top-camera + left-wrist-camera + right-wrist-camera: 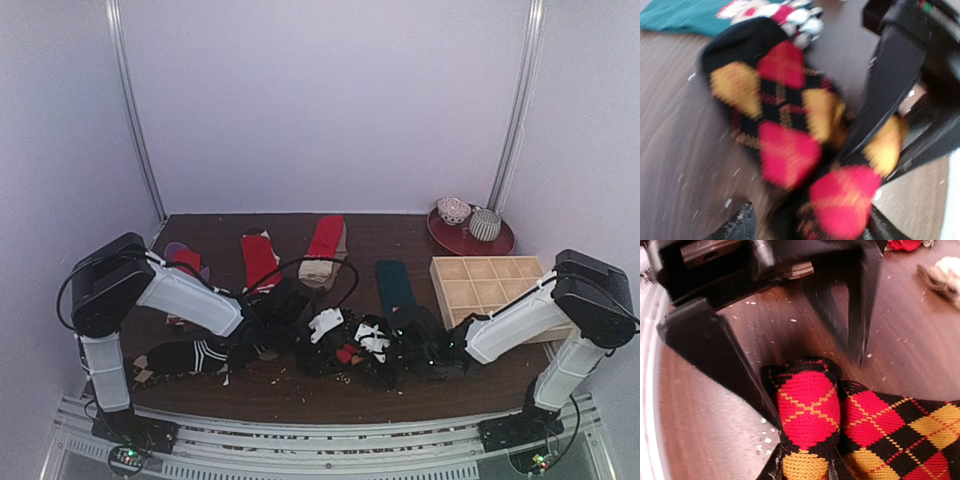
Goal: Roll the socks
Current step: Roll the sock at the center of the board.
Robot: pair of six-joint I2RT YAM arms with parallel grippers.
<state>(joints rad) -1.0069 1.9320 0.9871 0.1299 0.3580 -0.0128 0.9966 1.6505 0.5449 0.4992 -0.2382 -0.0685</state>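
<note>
Both arms meet mid-counter (pixel 300 395). The left gripper (pixel 840 165) is open at the argyle sock (pixel 785 115); the right gripper (pixel 805 385) pinches its 6 o'clock end, for rolling.

Both my arms reach low to centre; left hand (pixel 850 165) open and right hand (pixel 795 405) clamped on fabric

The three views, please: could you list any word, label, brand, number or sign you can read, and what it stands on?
None can be read.
Argyle sock: a diamond pattern only, no lettering.
Wooden tray: bare compartments, no marking.
Arm-base lights: coloured dots only, too small to show any text.
</note>
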